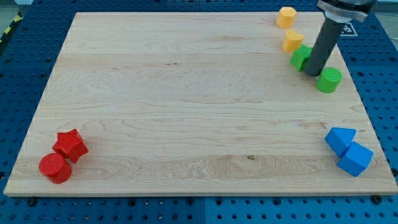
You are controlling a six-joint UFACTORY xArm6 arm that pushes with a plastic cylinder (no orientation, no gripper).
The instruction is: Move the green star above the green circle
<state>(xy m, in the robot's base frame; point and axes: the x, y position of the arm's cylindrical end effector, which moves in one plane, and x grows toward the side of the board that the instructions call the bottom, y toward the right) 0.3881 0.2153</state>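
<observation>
The green star (301,57) lies near the board's upper right, partly hidden behind the dark rod. The green circle (329,80) is a short cylinder just to the lower right of it. My tip (313,74) rests on the board between the two, touching or almost touching the star's right side and just left of the circle. The rod rises up and to the right out of the view's top.
A yellow hexagon block (286,17) and another yellow block (293,41) sit above the star. Two blue blocks (341,140) (356,158) lie at the lower right. A red star (70,145) and red cylinder (55,168) lie at the lower left. The board's right edge (367,106) is close.
</observation>
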